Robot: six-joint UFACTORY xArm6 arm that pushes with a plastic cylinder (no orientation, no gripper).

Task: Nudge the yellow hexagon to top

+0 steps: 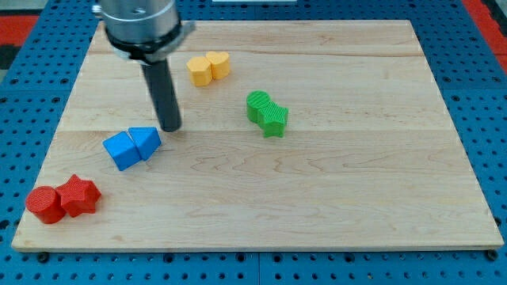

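Two yellow blocks sit touching near the view's top, left of centre: one yellow block (200, 70) on the left and another yellow block (219, 63) on the right. I cannot tell for sure which is the hexagon; the left one looks more faceted. My tip (170, 127) rests on the board below and left of the yellow pair, well apart from them. It stands just above and right of the blue triangle (146, 142).
A blue cube (122, 150) touches the blue triangle at the left. Two green blocks (258, 105) (274, 119) sit touching at centre. A red cylinder (44, 204) and red star (78, 195) lie at the bottom left. The wooden board (333, 198) sits on blue pegboard.
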